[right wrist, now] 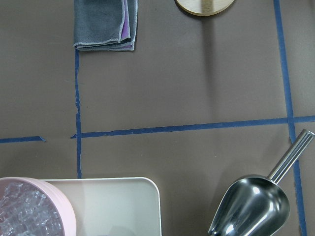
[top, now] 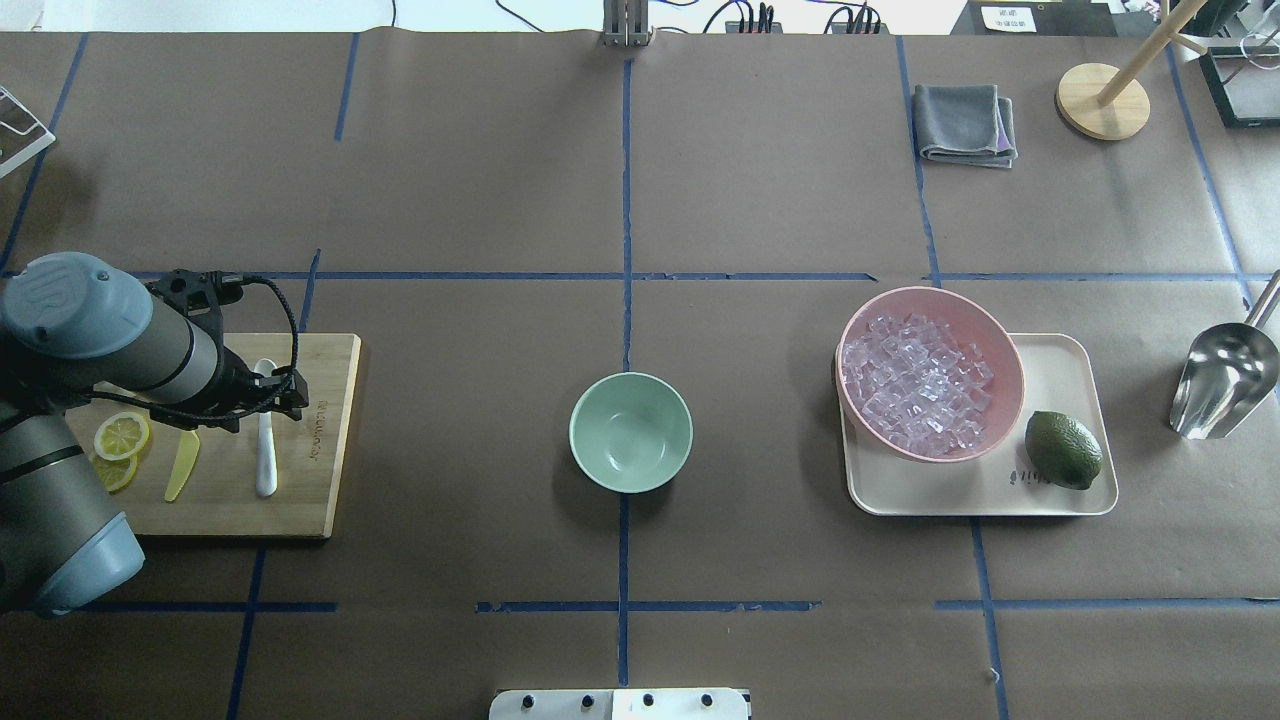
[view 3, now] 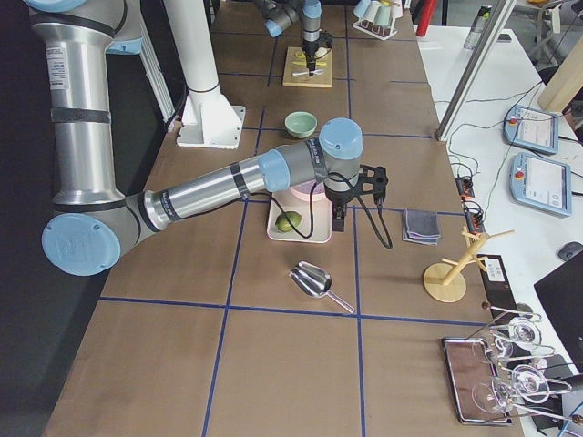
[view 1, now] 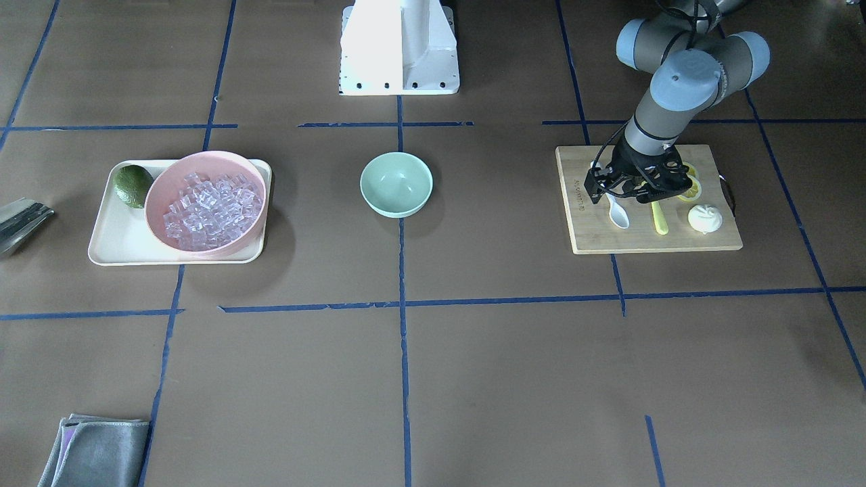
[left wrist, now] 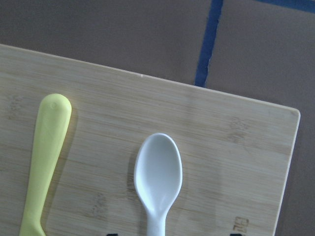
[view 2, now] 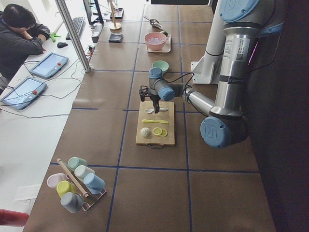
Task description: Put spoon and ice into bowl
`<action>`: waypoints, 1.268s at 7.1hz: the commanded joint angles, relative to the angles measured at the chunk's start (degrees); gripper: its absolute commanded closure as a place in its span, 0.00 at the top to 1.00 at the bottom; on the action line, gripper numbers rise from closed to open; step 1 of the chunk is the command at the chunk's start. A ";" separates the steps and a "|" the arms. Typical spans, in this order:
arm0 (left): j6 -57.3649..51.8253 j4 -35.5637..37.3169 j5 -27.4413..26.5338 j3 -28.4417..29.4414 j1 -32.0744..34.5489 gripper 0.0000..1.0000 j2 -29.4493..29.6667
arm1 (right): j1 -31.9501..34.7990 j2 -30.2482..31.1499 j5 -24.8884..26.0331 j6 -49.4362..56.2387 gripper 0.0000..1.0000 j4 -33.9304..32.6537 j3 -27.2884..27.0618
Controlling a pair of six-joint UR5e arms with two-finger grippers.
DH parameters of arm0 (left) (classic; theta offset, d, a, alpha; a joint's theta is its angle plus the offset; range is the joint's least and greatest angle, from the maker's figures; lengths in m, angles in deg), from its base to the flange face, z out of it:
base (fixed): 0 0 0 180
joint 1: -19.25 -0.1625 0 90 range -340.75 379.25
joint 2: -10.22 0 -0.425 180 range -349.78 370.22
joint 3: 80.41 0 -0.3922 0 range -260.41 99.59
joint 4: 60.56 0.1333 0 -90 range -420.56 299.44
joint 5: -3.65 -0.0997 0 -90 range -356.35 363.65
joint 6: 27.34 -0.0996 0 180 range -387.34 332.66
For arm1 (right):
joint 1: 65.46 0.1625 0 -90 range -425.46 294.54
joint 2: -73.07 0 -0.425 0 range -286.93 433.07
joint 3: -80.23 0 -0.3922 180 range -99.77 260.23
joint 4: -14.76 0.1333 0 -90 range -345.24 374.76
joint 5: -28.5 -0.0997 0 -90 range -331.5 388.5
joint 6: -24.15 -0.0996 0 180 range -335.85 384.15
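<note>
Two arms at the bench (top: 780,180).

Left fingers (view 1: 595,193): low over the bamboo cutting board (top: 310,450), pointing down at the spoon (left wrist: 157,172). In the wrist view only the two tips show, as dark nubs at the bottom edge. One sits on each side of the spoon's handle, set well wider than the handle. So spread, with only the handle between them. No contact that I can make out.

Spoon: flat on the board, scoop facing up and pointing away from the robot, handle running back under the fingers. The yellow-green knife (top: 182,465) lies alongside it on the same board, roughly parallel and apart from it. Lemon slices (top: 122,436) sit beyond the knife. A white bun-like lump (view 1: 705,218) is also on the board.

Mint-green bowl (top: 630,432): mid-bench on the centre tape line, upright, empty, well apart from both board and tray.

Ice (top: 915,385): a heap of clear cubes filling the pink bowl (top: 990,320), which stands on the cream tray (top: 960,490) on the robot's right side. A dark green fruit (top: 1063,449) is on the tray just beside the pink bowl. A metal scoop (top: 1225,380) lies on the bench past the tray, apart from it. A folded grey cloth (top: 965,123) lies farther out.

Right fingers (view 3: 339,217): seen only in the side view, hanging by the tray near the pink bowl. The right wrist camera shows the tray corner, the pink rim and the scoop, but no tips. They are spread wide and touch nothing.
</note>
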 commanded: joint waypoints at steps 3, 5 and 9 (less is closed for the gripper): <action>0.12 -0.59 0.00 0.42 -0.03 0.62 0.00 | -1.54 -0.19 0.36 -2.03 1.00 0.00 -1.06; 0.12 -0.68 0.00 0.50 -0.03 0.53 0.00 | -1.55 -1.50 0.27 -2.20 1.00 -0.09 -1.06; 0.12 -0.60 3.05 -0.19 -0.03 0.13 -0.79 | -1.46 -1.51 0.36 -2.64 1.00 -0.09 -1.06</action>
